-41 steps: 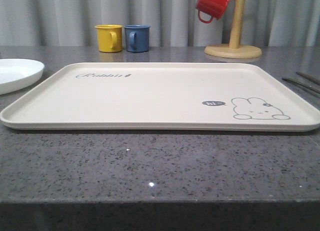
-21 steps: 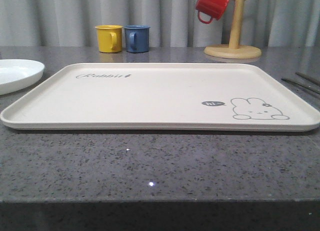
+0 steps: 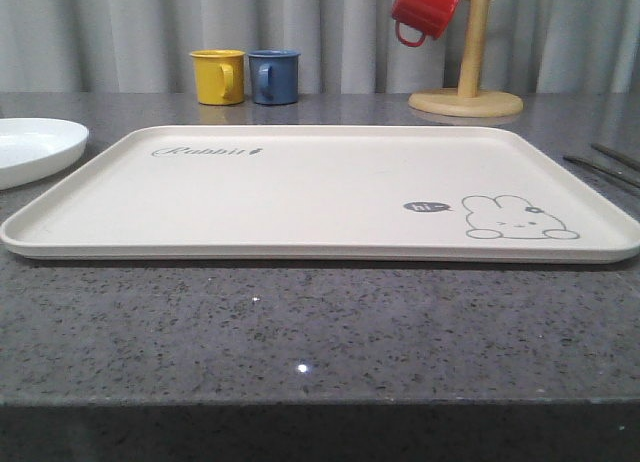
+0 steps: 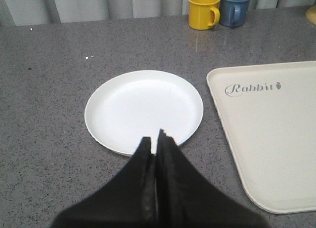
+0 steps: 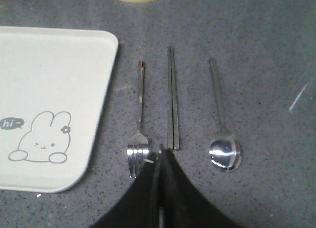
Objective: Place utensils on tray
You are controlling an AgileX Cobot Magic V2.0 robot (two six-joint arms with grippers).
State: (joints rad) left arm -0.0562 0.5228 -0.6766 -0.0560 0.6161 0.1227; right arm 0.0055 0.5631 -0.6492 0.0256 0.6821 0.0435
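Big grey speckled table [image 3: 320, 332] carries everything here. Biggest thing on it is the cream tray [image 3: 300, 187], lying flat with nothing on it, just the grey rabbit drawing [image 3: 517, 219], the "hi" bubble and the script word printed on its surface.

Next down, the white plate [image 4: 143, 109] sits on the table right in front of the left end effector [image 4: 156, 139], whose tips hang over the plate's near rim. Its fingers are pressed together with nothing between them. The tray's edge is off to that end effector's right, close to the plate but not touching it. Past the plate, well away, the yellow mug [image 4: 203, 10] and blue mug [image 4: 235, 7] stand side by side. In the front view there's also a wooden mug tree [image 3: 467, 77] with a red mug [image 3: 425, 9] hanging on it.

Then the utensils, all on the bare table and off the tray. The right end effector [image 5: 162, 154] is pinched closed too, empty, hovering right at the near end of the chopsticks [image 5: 172, 102], which lie straight ahead of it. The fork [image 5: 138, 124] is just to its left, between the chopsticks and the tray corner, tines toward the end effector. The spoon [image 5: 223, 134] is off to its right, bowl nearest.
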